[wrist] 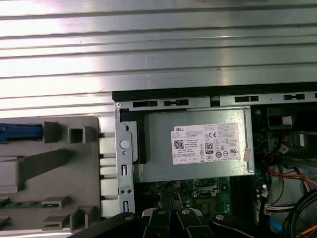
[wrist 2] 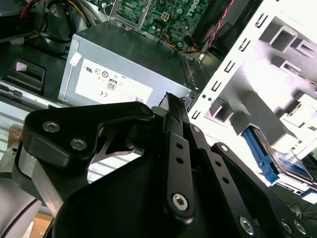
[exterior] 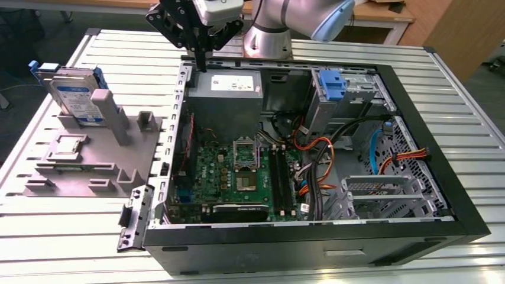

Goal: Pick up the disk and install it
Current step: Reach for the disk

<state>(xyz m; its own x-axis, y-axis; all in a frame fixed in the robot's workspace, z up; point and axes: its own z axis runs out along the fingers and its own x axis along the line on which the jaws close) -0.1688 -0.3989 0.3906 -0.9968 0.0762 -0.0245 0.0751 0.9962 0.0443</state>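
The slatted metal counter (exterior: pixel 473 118) carries an open black computer case (exterior: pixel 276 254), with a grey multi-post fixture block (exterior: pixel 87 160) at the exterior view's left. The silver-grey, blue-framed disk (exterior: pixel 75 97) stands upright in that block. The black hand (exterior: pixel 202 65), closed and empty, hangs over the case's corner, apart from the disk.

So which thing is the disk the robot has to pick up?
Find the big open computer case; beside it, on the exterior view's left, sits a grey fixture block. The disk stands on edge at that block's far end. It is the only silver slab there with a blue-and-white label and a bright blue frame; its neighbours are plain grey posts.
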